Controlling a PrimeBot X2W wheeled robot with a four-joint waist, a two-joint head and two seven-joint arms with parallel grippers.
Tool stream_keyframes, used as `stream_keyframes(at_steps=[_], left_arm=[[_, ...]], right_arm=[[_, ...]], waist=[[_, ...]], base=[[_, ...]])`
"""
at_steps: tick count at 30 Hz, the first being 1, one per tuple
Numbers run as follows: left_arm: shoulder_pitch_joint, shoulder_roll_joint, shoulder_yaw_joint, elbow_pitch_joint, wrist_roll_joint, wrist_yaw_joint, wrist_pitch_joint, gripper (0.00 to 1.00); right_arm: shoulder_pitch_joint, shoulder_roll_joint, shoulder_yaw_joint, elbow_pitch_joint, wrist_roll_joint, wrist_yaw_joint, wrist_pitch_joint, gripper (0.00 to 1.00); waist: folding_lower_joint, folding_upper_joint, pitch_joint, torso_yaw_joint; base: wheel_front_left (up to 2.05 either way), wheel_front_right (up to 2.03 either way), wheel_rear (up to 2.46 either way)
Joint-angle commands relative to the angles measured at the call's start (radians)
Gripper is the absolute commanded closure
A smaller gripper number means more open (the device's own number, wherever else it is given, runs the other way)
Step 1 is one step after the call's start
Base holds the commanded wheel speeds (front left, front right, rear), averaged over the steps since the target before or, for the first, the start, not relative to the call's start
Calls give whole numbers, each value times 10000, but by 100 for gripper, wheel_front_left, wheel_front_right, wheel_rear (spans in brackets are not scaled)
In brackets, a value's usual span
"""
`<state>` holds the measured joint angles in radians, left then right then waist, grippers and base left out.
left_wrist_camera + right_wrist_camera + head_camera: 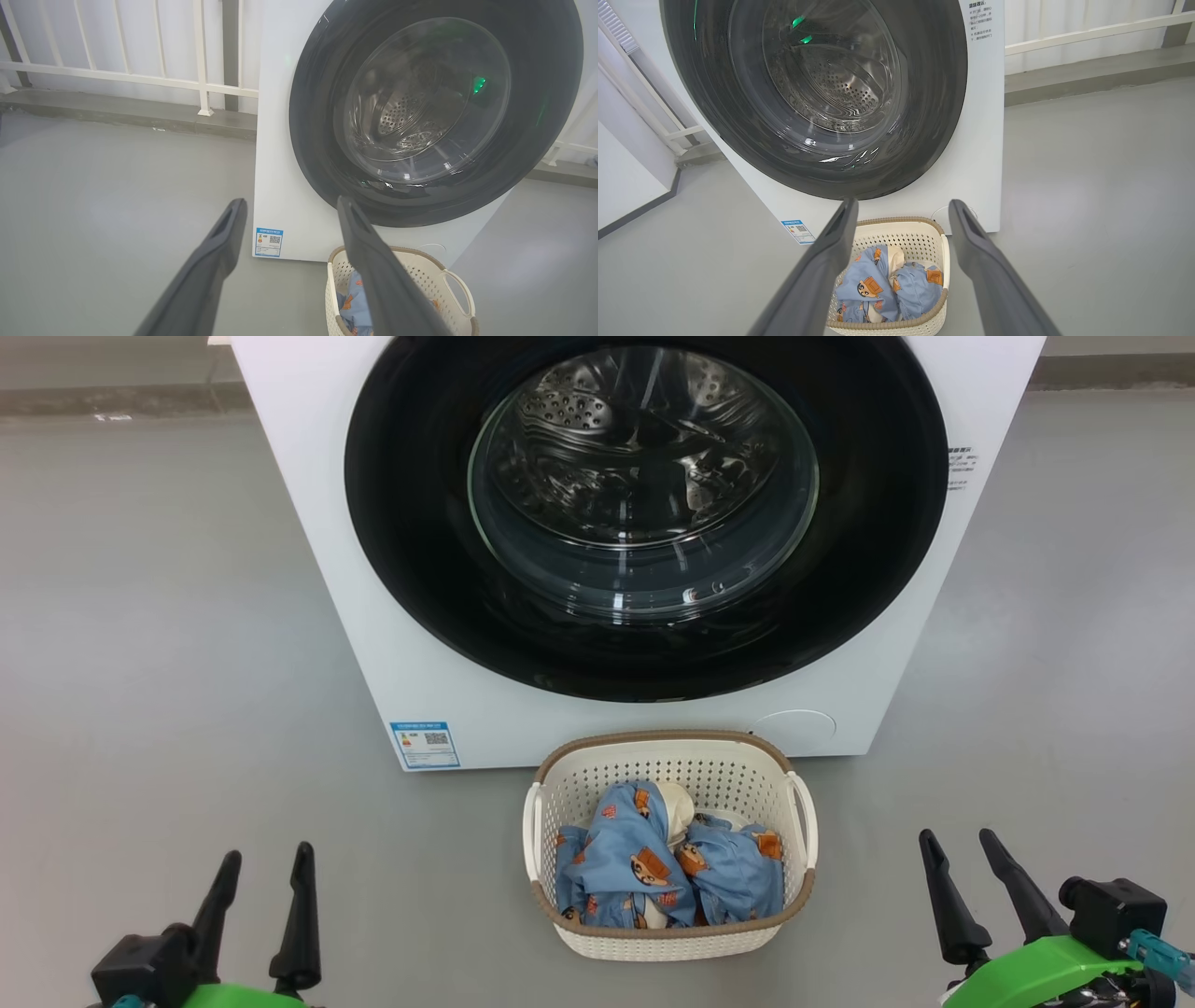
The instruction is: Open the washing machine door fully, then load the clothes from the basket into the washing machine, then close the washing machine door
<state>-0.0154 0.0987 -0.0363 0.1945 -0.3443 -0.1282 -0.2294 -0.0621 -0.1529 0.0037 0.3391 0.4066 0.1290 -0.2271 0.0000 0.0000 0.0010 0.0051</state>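
Left claw (268, 852) spread, its two long dark fingers apart with nothing between them; low at the left of the head view, tips pointing toward the machine. Right claw (956, 834) likewise spread and empty; low at the right, fingers slanted a little leftward. Both hang above the smooth grey floor (140, 663), well apart from the basket, touching nothing.

Big white boxy front-loading washing machine (373, 644) stands on the floor straight ahead; its large round glossy black door (420, 523) lies shut, flush to the front panel, nearly as wide as the machine; bulging clear glass window (644, 551) at the door's centre; perforated steel drum (569, 406) seen through the glass. Small blue label sticker (425, 745) at the front's lower left corner; round white cap (794, 733) at the lower right, just behind the basket's far right corner.

Small rectangular cream plastic basket (672, 943), perforated sides, brown woven-look rim, two side handles; sits on the floor just in front of the machine, below the door, between the two claws in the head view. Light blue fabric clothes (625, 859) printed with orange-brown cartoon faces lie bunched inside it, below the rim; a bit of cream cloth (674, 807) pokes up among them toward the far side.

Left wrist view: white railing (201, 56) behind the machine, to its left.
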Motion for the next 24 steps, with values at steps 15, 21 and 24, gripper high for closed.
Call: stream_keyframes(at_steps=[15,21,24], left_arm=[[-124,322,357,43,727,-25,-323,0],[-104,328,387,126,712,-25,-323,0],[-98,331,387,179,719,-25,-323,0]], right_arm=[[101,-103,-189,-301,-955,17,-346,0],[218,-63,-261,-357,-995,17,-346,0],[216,-65,-260,-367,-1000,17,-346,0]], waist=[[0,0,-40,-33],[0,0,-40,-89],[0,0,-38,-119]], base=[[0,0,0],[0,0,0],[0,0,0]])
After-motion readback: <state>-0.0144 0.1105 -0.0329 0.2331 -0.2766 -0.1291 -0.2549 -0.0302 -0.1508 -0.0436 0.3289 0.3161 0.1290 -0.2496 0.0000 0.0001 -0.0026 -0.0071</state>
